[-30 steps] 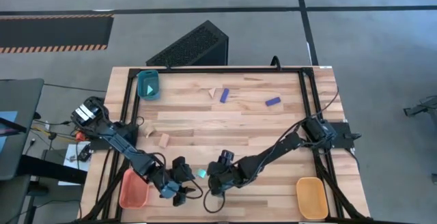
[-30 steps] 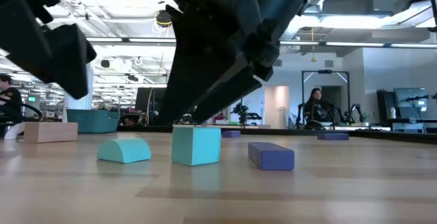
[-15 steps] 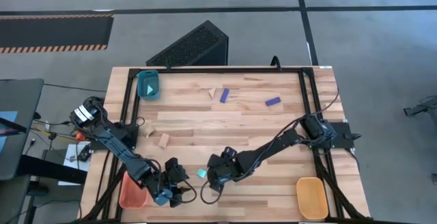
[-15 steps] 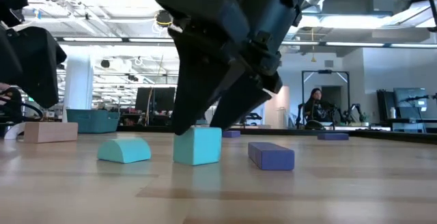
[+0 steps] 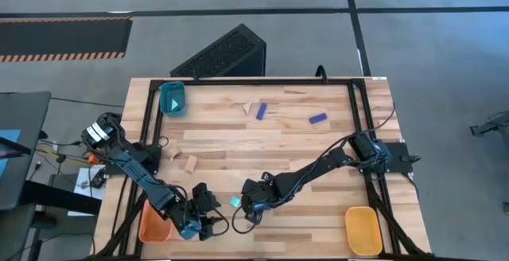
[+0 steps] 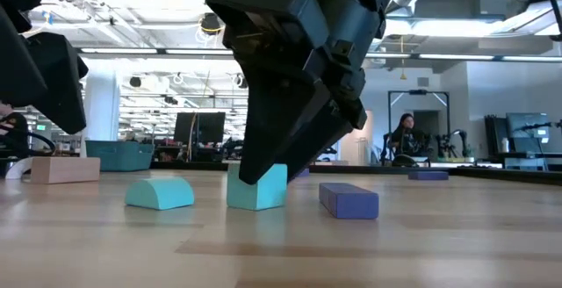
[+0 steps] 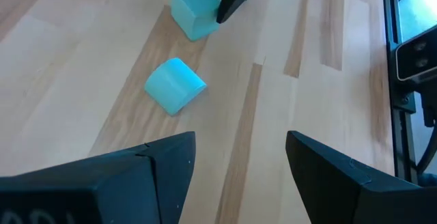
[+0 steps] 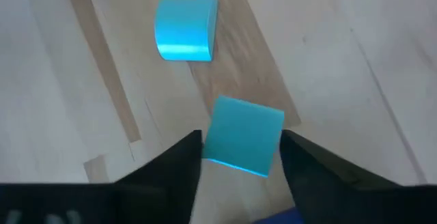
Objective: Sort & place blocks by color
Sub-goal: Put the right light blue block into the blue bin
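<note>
A light cyan cube (image 8: 242, 135) sits on the table near its front edge, between the fingers of my right gripper (image 8: 240, 152), which is closing on it. A cyan half-round block (image 8: 184, 27) lies flat side down on the table close beside the cube. A dark blue bar (image 6: 349, 200) lies on the cube's other side. My left gripper (image 7: 239, 162) hovers open near the front left, a little short of the half-round block (image 7: 174, 85), touching nothing. More blue bars (image 5: 261, 111) and pale wood pieces (image 5: 191, 163) lie farther back. My right gripper is closing on the cyan cube between its two fingers, one beside each of two opposite side faces (image 8: 210, 142). The fingers slant steeply down from above and from the table's right. The cube (image 6: 257, 187) stands with its bottom on the table.
A teal tray (image 5: 172, 99) stands at the far left corner, an orange tray (image 5: 151, 227) at the near left, and a yellow-orange tray (image 5: 362, 229) at the near right. Bare wood lies between the far blocks and the grippers.
My right gripper has moved a little toward the table's left, come down over the cyan cube while rolling at the wrist, and partly closed its fingers toward the cube's sides. The cube stays on the table.
</note>
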`<state>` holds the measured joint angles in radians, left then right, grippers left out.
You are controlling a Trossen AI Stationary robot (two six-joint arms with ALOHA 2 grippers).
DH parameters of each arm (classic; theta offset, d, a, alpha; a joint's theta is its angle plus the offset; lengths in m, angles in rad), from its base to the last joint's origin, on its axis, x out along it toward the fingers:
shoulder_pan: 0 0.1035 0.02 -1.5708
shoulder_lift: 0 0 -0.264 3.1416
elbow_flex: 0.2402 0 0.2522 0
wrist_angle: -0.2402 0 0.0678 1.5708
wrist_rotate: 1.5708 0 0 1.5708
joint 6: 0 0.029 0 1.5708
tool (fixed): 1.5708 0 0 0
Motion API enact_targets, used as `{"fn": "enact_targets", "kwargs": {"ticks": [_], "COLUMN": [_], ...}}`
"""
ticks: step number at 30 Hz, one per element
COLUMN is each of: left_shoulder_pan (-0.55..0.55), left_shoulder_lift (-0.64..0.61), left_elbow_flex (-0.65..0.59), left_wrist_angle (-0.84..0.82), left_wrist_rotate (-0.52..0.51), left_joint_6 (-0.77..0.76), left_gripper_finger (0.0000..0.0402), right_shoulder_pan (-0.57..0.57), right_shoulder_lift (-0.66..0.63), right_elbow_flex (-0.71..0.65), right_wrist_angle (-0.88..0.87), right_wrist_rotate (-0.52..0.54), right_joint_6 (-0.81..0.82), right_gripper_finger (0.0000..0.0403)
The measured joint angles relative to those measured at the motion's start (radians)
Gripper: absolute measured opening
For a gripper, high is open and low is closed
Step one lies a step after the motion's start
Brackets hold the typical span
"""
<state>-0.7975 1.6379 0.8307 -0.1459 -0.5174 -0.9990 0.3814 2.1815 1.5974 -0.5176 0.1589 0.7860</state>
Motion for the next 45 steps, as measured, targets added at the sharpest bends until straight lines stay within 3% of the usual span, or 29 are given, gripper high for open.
{"fn": "enact_targets", "kwargs": {"ticks": [6,11,15,24,30,36,41,45], "left_shoulder_pan": [0.001,0.002,0.000,0.064,0.181,0.275,0.308,0.325], "left_shoulder_lift": [0.000,-0.006,-0.045,-0.212,-0.259,-0.258,-0.257,-0.258], "left_elbow_flex": [0.000,0.000,0.000,0.000,-0.024,-0.202,-0.347,-0.394], "left_wrist_angle": [0.001,-0.001,0.006,-0.071,-0.141,0.236,0.694,0.934], "left_wrist_rotate": [-0.042,-0.069,-0.067,-0.092,0.004,0.213,0.269,0.260], "left_joint_6": [-0.073,-0.176,-0.120,0.032,0.048,0.099,0.035,-0.016], "left_gripper_finger": [0.0215,0.0215,0.0215,0.0215,0.0215,0.0215,0.0215,0.0226], "right_shoulder_pan": [-0.011,-0.012,-0.005,0.077,0.168,0.244,0.261,0.241], "right_shoulder_lift": [-0.002,-0.003,-0.054,-0.262,-0.305,-0.305,-0.305,-0.305], "right_elbow_flex": [0.000,0.000,-0.002,0.000,-0.015,-0.031,-0.031,-0.031], "right_wrist_angle": [0.030,0.045,0.011,-0.220,-0.415,-0.319,-0.090,0.025], "right_wrist_rotate": [0.000,-0.001,0.033,0.370,0.596,0.653,0.646,0.626], "right_joint_6": [-0.013,-0.016,-0.015,0.010,0.220,0.285,0.046,-0.140], "right_gripper_finger": [0.0122,0.0123,0.0143,0.0128,0.0147,0.0141,0.0142,0.0141]}}
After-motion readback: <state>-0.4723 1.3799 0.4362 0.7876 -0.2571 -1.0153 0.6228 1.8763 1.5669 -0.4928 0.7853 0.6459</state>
